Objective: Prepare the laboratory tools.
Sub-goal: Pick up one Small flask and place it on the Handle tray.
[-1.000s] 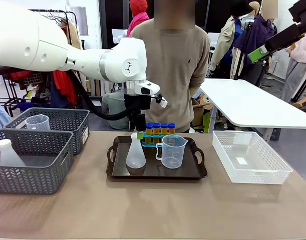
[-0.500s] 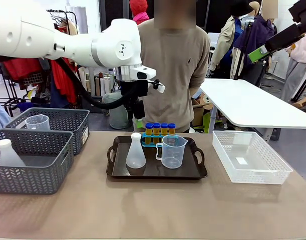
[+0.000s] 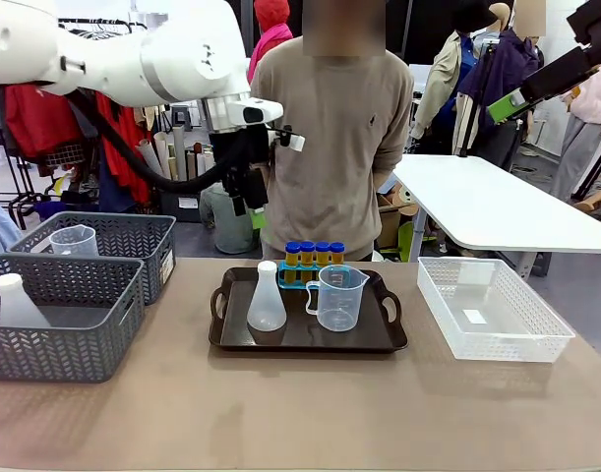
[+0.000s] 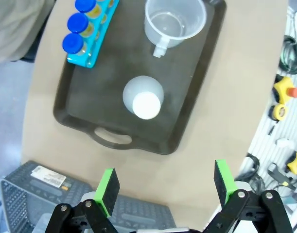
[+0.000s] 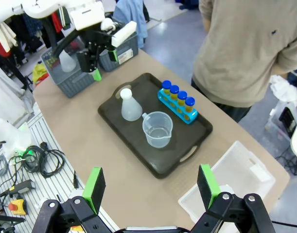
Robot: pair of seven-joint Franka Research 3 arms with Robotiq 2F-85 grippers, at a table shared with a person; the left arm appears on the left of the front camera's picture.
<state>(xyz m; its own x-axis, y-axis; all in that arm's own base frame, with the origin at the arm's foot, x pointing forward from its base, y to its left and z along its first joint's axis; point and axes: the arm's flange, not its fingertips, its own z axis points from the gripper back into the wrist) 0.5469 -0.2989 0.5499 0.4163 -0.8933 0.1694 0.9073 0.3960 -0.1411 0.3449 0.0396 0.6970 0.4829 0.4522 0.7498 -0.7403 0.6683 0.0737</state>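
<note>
Fig.: my left gripper point(image 4: 165, 187) hangs high above the black tray point(image 3: 393, 339), fingers spread wide w/ nothing between the green pads point(image 4: 107, 190); my right gripper point(image 5: 150, 187) is likewise agape & empty, held high off to the right. Tools sit grouped on the tray, prob. so all can be carried by its two handles. Conical flask point(image 3: 267, 298): white translucent plastic, broad base, narrow neck, opaque cap; upright, left part of tray. Measuring beaker point(image 3: 339, 297): clear, thin-walled, spout & side handle; just right of flask, apart from it. Blue rack point(image 4: 92, 36): along the tray's far edge, holding four amber tubes point(image 3: 314, 258) w/ blue caps, one per hole, upright. Grey mesh baskets point(image 3: 133, 295), at my left, hold a spare flask & beaker.
</note>
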